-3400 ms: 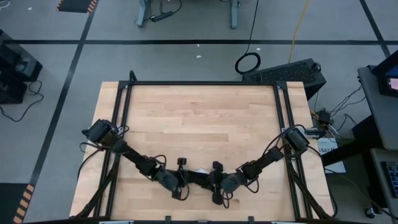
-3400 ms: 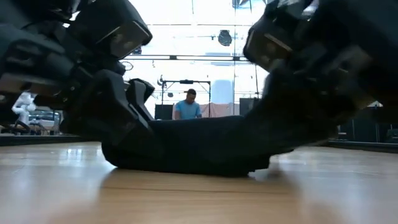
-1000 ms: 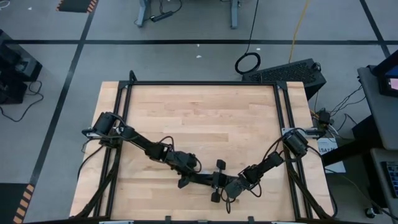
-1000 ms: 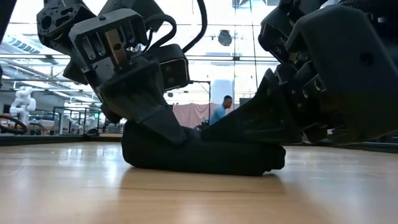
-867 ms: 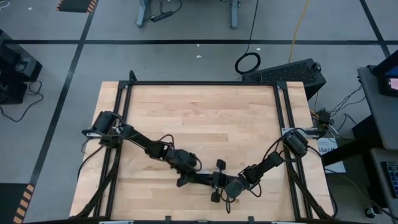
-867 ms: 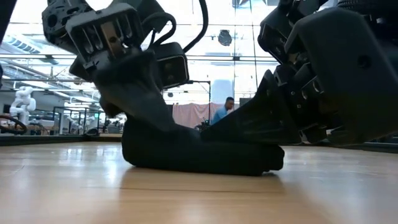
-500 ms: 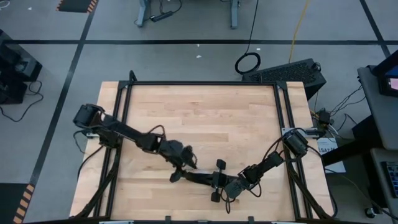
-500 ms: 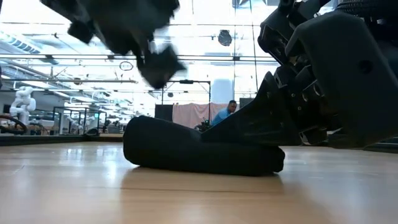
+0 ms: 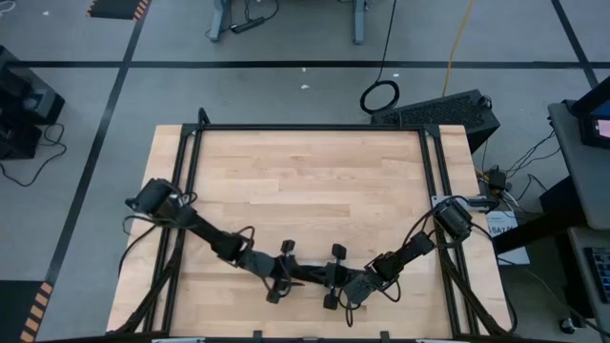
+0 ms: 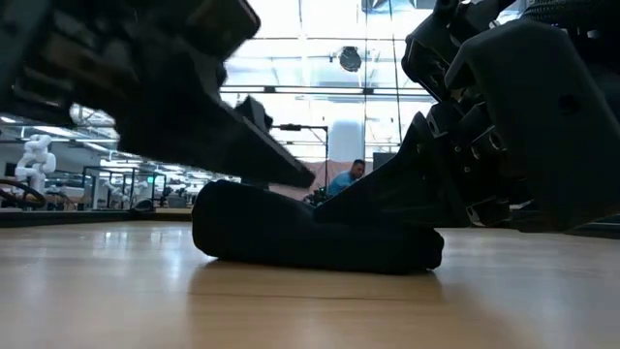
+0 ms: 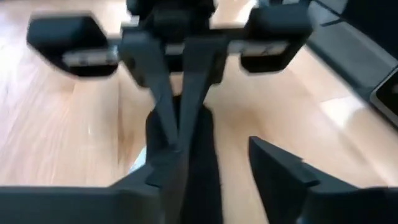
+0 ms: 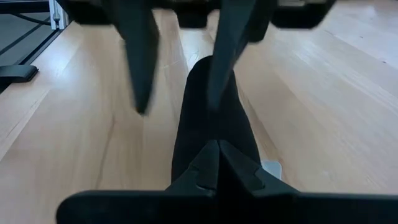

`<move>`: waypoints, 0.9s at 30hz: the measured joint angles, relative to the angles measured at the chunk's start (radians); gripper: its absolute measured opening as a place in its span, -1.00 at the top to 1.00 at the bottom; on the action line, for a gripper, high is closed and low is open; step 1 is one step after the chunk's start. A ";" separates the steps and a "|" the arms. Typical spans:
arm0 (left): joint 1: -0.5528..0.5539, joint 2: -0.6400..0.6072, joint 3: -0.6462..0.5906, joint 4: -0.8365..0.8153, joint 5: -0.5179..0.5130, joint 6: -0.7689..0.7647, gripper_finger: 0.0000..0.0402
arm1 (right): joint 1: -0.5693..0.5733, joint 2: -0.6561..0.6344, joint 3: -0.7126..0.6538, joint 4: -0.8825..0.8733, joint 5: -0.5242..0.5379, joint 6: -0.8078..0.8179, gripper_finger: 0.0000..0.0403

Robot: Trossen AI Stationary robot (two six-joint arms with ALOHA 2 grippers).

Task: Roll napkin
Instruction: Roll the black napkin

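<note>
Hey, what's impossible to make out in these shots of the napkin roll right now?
- Low view: the left gripper is blurred, so contact with the napkin is unclear.
- High view: the napkin is mostly hidden under both grippers.
- Right wrist view: the right gripper covers the napkin's near end; only a pale sliver, maybe its tag, shows.

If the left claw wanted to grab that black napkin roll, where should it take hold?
Probably at the free left end of the napkin, coming down from above with one finger on each long side. The roll lies flat along the table's near edge, and the right gripper is already clamped on its other end. The left gripper hangs open over that free end.
</note>
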 joint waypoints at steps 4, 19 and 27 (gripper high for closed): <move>0.027 0.032 -0.003 -0.011 -0.016 -0.036 0.46 | 0.000 0.000 0.000 -0.002 0.000 0.000 1.00; 0.073 0.041 -0.136 0.185 0.050 -0.167 0.88 | -0.002 0.000 0.001 -0.026 -0.020 0.026 1.00; 0.074 0.017 -0.162 0.212 0.075 -0.166 0.87 | 0.001 0.000 -0.001 -0.025 -0.026 0.026 1.00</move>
